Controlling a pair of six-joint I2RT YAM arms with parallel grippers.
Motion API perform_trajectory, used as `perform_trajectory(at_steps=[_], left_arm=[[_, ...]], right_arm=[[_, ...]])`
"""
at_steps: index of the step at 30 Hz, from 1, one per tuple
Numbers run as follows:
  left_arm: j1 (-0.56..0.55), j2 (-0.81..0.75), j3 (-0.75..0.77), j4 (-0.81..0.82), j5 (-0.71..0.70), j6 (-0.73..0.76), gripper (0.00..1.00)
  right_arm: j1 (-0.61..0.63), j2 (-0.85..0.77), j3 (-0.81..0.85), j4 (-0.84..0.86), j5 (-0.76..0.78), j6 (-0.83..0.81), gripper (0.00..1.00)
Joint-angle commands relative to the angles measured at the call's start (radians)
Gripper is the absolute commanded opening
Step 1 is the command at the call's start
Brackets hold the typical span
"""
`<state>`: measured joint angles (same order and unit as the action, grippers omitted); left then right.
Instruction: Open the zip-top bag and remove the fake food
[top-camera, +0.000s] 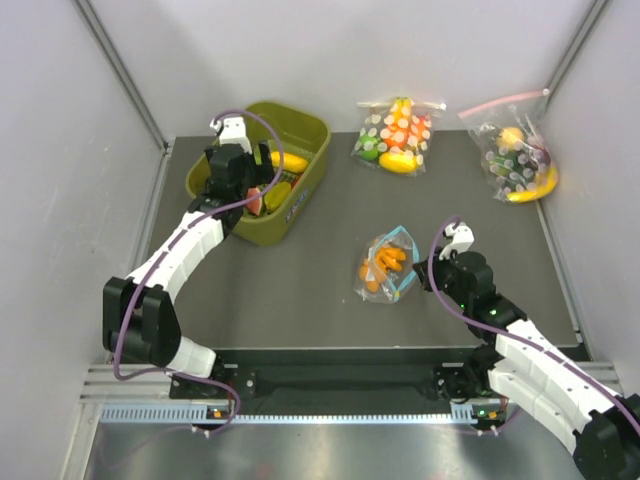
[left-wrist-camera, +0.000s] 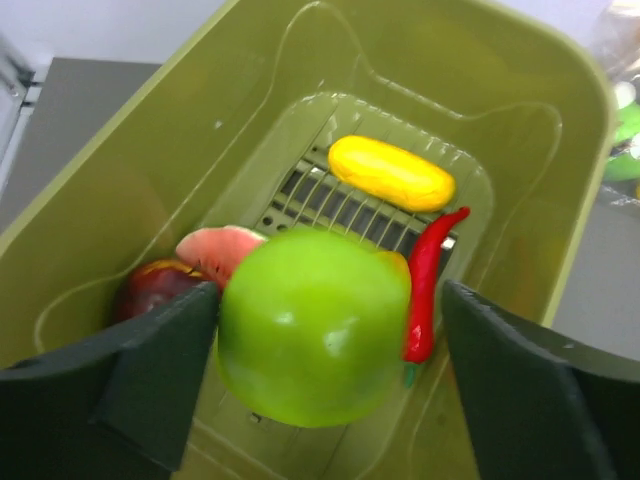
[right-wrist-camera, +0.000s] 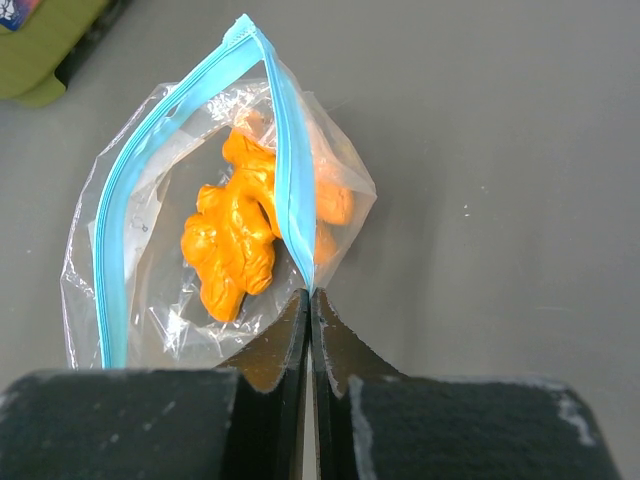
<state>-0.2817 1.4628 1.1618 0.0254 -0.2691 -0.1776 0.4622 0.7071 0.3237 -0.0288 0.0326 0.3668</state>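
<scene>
Right wrist: your right gripper (right-wrist-camera: 310, 300) is clamping the small clear plastic zip-top bag (right-wrist-camera: 130, 300) by its light-blue strip (right-wrist-camera: 285, 150) on the dark table (right-wrist-camera: 500, 150), steadying it with orange carrot-like pieces (right-wrist-camera: 235, 235) inside, while your left gripper (left-wrist-camera: 330, 300) is hanging fingers-apart, likely releasing the round green fruit (left-wrist-camera: 310, 360) over the olive plastic bin (left-wrist-camera: 560, 180).

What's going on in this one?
The right gripper is shut on the edge of the small zip-top bag, whose blue-strip mouth gapes open with orange pieces inside. The left gripper is open over the green bin, a green apple between its fingers, one finger clear of it.
</scene>
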Motion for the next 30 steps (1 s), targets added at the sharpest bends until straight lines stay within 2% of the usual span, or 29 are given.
perform_trajectory(at_steps=[1, 9, 15, 22, 26, 27, 30], left_arm=[[0.003, -0.021, 0.035, -0.002, -0.050, 0.043, 0.99], [0.007, -0.039, 0.038, -0.022, -0.001, 0.035, 0.99], [-0.022, -0.077, 0.006, -0.045, 0.182, 0.033, 0.99], [-0.272, -0.108, -0.024, 0.005, 0.191, 0.099, 0.99], [-0.419, -0.085, 0.007, 0.018, 0.339, 0.066, 0.99], [-0.436, -0.082, 0.009, 0.049, 0.435, 0.053, 0.99], [-0.491, -0.055, 0.012, 0.096, 0.575, -0.028, 0.99]], right_arm=[[0.009, -0.012, 0.040, 0.033, -0.002, -0.012, 0.00], [0.010, -0.001, 0.043, 0.044, -0.019, -0.009, 0.00], [0.010, 0.005, 0.051, 0.050, -0.026, -0.014, 0.00], [0.010, 0.025, 0.057, 0.064, -0.028, -0.009, 0.00], [0.010, 0.028, 0.054, 0.069, -0.030, -0.002, 0.00], [0.010, 0.028, 0.055, 0.067, -0.028, -0.002, 0.00], [0.010, 0.023, 0.052, 0.067, -0.030, -0.002, 0.00]])
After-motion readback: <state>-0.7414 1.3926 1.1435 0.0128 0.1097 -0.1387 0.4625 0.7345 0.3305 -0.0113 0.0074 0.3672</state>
